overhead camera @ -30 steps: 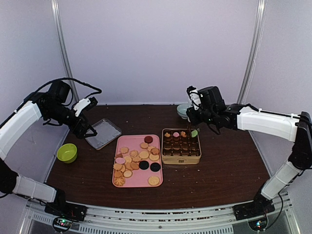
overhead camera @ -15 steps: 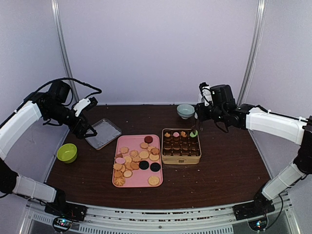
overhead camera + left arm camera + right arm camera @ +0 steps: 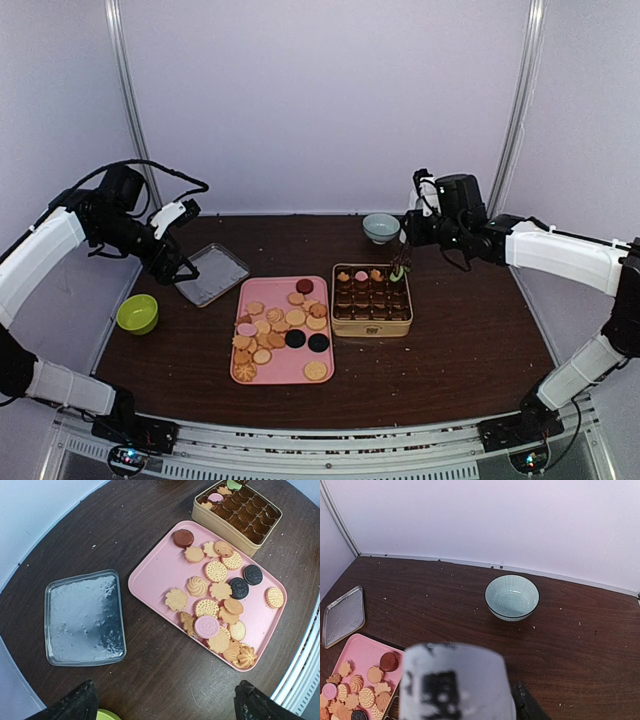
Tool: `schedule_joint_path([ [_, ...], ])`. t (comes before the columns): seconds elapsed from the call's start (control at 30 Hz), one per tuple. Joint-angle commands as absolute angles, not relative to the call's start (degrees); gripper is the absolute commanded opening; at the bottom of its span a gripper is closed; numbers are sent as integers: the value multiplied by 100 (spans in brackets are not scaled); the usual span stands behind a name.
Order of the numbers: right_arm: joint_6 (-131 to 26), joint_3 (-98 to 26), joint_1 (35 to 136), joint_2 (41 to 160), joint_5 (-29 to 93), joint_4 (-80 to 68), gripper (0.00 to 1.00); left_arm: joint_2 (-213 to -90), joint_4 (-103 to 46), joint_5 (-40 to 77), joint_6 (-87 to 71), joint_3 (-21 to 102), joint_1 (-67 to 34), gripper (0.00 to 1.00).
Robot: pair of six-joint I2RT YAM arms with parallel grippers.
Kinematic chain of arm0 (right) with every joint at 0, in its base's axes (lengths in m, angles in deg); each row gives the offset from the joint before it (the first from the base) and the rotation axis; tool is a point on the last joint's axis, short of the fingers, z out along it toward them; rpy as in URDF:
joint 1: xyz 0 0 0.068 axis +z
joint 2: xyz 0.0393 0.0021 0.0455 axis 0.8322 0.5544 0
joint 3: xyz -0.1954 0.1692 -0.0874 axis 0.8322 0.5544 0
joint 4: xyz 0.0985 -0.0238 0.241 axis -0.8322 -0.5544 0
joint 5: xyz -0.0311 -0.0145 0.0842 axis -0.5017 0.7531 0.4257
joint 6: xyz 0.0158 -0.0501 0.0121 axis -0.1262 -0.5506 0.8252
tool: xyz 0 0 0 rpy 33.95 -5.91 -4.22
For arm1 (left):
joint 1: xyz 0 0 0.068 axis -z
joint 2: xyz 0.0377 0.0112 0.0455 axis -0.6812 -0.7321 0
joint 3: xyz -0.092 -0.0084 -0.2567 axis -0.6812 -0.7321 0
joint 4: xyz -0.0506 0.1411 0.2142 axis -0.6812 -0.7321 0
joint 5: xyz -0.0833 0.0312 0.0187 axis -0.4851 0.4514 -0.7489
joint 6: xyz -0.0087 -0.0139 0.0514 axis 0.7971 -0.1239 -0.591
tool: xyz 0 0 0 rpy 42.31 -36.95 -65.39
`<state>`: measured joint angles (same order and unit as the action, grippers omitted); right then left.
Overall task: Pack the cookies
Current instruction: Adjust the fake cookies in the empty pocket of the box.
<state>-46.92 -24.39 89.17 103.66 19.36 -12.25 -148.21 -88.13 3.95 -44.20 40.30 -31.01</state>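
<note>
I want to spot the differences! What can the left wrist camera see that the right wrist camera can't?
Only the left wrist view shows the little compartments of the gold tin and a sliver of a green bowl. Only the right wrist view shows a pale blue bowl near the back wall. Both show the pink tray with cookies, including the dark red cookie, and the silver tray.

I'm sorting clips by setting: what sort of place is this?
Probably a lab test booth, not a kitchen: blank pale walls, metal frame posts, two robot arms bolted to a table.
</note>
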Motion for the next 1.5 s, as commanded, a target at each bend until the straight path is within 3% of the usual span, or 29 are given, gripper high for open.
schedule_joint_path([
  [0.0,-4529,-2543,8894,10402,2164,-972,35,-14801,-8779,381,-4506,4118,-3148,98],
  [0.43,-4578,-2949,8903,10675,2260,-1166,32,-14783,-8779,386,-4521,4083,-3146,98],
  [1.03,-4871,-2527,8942,10205,1593,-1352,30,-14786,-8779,345,-4515,4091,-3147,98],
  [1.47,-5098,-3101,9783,10627,357,-1351,34,-14767,-8803,337,-4501,4110,-3150,98],
])
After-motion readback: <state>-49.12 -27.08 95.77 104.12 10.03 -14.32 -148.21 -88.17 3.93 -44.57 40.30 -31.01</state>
